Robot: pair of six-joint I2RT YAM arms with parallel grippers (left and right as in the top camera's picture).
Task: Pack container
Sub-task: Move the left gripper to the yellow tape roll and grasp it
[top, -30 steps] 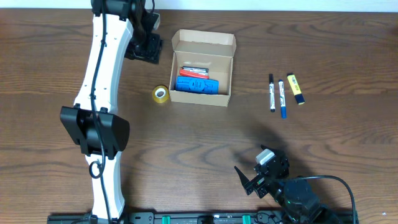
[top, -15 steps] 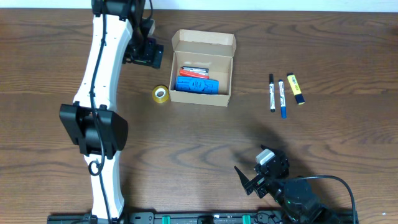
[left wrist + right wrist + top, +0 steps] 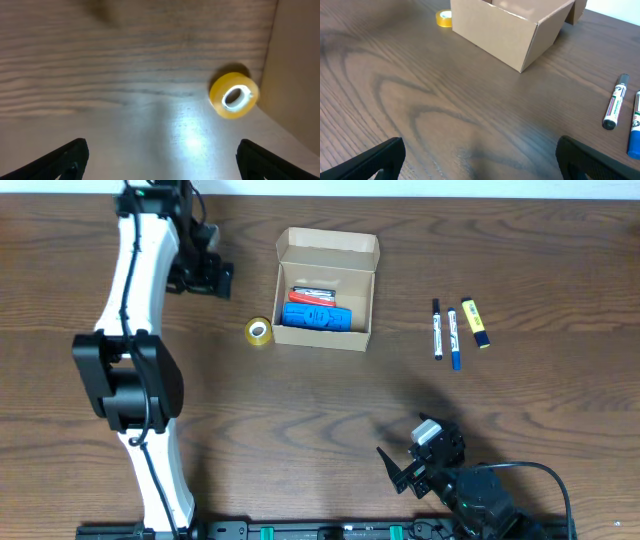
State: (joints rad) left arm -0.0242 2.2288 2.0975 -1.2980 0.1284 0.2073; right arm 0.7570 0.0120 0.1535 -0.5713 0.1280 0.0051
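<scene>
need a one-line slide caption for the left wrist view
Left gripper open above the wooden table, with a yellow tape roll lying flat beside the container wall.

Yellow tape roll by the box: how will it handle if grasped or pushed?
The yellow tape roll lies flat, so a push probably slides it rather than rolling. Small with open core: likely light, fairly stiff. Tipped on edge, it could roll.

Overhead looks straight down; wrist views (both low) share the tape [image 3: 234, 96].
</scene>
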